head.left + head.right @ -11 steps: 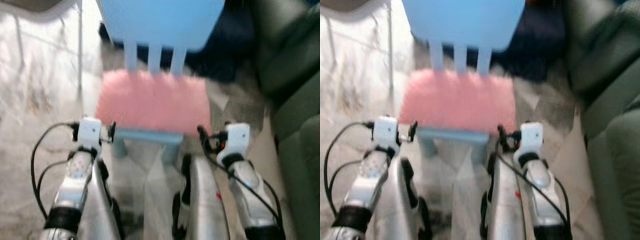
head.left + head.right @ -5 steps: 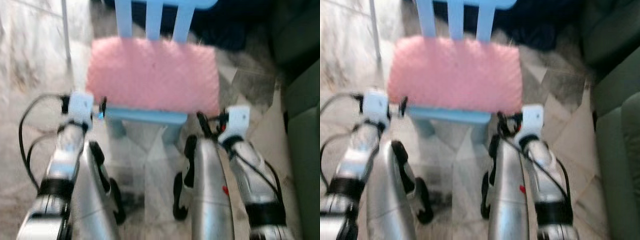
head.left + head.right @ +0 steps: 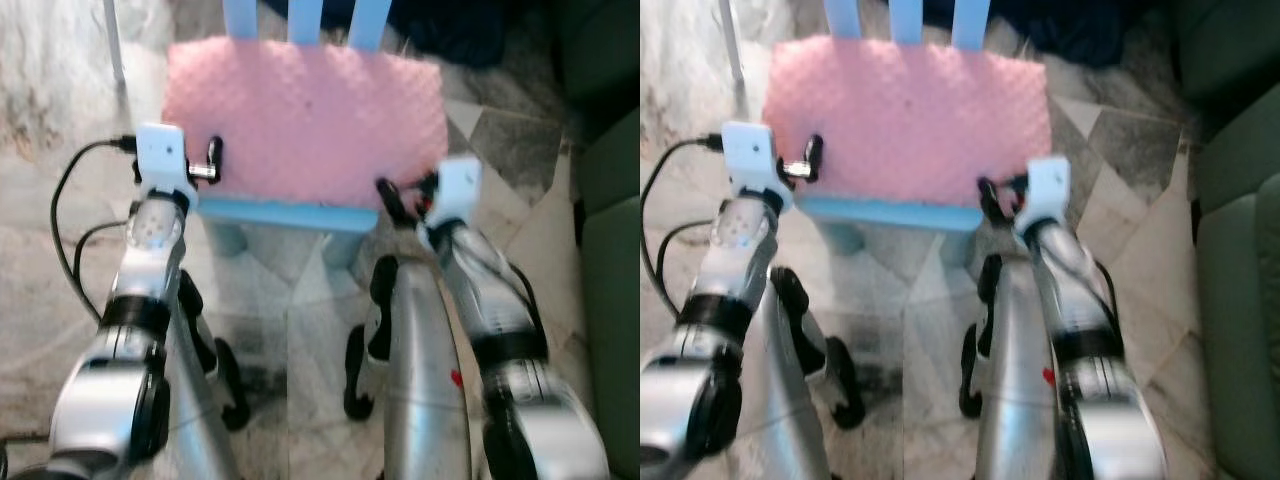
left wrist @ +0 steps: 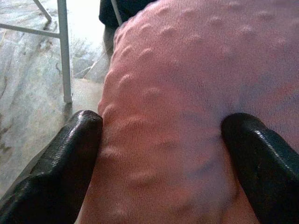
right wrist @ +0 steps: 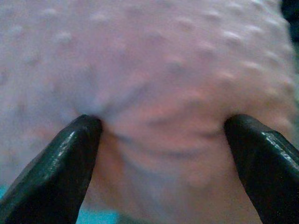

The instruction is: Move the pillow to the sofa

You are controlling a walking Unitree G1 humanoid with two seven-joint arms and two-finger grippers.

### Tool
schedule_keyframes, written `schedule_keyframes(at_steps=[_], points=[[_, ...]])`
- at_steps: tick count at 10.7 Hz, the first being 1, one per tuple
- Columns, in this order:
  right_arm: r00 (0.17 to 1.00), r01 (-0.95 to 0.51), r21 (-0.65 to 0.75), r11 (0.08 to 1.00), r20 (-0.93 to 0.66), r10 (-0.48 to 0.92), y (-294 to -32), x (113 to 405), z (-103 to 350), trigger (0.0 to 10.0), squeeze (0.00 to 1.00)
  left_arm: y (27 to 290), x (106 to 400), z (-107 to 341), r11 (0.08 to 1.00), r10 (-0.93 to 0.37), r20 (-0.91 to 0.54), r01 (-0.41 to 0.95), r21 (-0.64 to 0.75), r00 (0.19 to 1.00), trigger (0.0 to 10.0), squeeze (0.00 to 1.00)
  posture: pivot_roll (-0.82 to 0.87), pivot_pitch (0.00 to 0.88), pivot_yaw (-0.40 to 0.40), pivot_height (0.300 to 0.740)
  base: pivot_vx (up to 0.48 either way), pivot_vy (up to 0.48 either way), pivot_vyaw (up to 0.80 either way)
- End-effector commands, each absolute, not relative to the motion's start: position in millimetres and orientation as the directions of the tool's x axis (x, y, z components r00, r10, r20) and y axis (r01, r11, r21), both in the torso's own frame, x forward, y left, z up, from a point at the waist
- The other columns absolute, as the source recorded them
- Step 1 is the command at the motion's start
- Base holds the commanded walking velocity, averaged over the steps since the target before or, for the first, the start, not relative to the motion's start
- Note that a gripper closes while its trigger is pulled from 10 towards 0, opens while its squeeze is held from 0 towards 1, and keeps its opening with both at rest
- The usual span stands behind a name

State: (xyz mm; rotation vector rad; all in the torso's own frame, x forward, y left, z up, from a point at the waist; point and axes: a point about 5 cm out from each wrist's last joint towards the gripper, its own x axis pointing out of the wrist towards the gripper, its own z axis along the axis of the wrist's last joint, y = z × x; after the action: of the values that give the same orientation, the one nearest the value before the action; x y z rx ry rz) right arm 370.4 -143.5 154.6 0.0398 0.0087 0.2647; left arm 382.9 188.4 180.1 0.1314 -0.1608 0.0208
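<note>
A pink bumpy pillow (image 3: 305,120) lies flat on the seat of a light blue chair (image 3: 290,213). My left gripper (image 3: 212,165) is at the pillow's front left corner. In the left wrist view its black fingers (image 4: 70,144) stand wide apart, open, with the pillow's edge (image 4: 163,93) between them and one tip dented into the fabric. At the front right corner is my right gripper (image 3: 395,200), also open. Its fingers (image 5: 74,144) straddle the pillow (image 5: 159,70), and both tips press small creases into it.
A dark green sofa (image 3: 610,200) runs along the right side. A white metal leg (image 3: 112,40) stands left of the chair on the marble floor. Something dark blue (image 3: 450,30) lies behind the chair. Bare floor (image 3: 290,300) shows between my arms.
The view has closed in on the chair and tilted down. Both arms have reached forward, from short of the seat to the pillow's front corners, fingers now around its edge.
</note>
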Motion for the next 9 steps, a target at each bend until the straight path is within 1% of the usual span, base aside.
schedule_keyframes(at_steps=[1,3,5,6,7,9], points=[[0.963,-0.263,0.072,0.962,-0.041,0.266,-144,369,141,10.0,0.0,189,382,170,0.992,0.02,0.133,-0.036,0.123,0.991,10.0,0.0,-0.02,0.547,-0.093,0.454,0.0,0.0,0.0],[0.953,-0.291,0.088,0.953,-0.056,0.297,-130,379,141,10.0,0.0,187,387,167,0.995,0.032,0.11,-0.042,0.094,0.993,10.0,0.0,0.0,0.551,-0.094,0.454,0.0,0.0,0.0],[0.942,-0.293,0.109,0.95,-0.14,0.306,-115,380,126,10.0,0.0,170,386,147,0.995,-0.041,0.035,0.038,0.09,0.999,10.0,0.0,0.0,0.551,-0.098,0.454,0.0,0.0,0.0],[0.93,-0.282,0.125,0.951,-0.208,0.303,-109,379,115,2.4,0.0,162,384,135,0.992,-0.085,-0.02,0.087,0.087,0.996,7.9,0.0,0.0,0.551,-0.098,0.454,0.0,0.0,0.0],[0.915,-0.306,0.14,0.942,-0.228,0.332,-98,376,109,0.0,0.0,154,380,119,0.988,-0.135,-0.085,0.141,0.071,0.987,0.0,0.0,0.0,0.548,-0.1,0.454,0.0,0.0,0.0],[0.911,-0.327,0.123,0.937,-0.223,0.347,-92,377,110,0.0,0.0,155,376,110,0.986,-0.135,-0.116,0.144,0.079,0.984,0.0,0.0,-0.01,0.543,-0.105,0.454,0.0,0.0,0.0]])
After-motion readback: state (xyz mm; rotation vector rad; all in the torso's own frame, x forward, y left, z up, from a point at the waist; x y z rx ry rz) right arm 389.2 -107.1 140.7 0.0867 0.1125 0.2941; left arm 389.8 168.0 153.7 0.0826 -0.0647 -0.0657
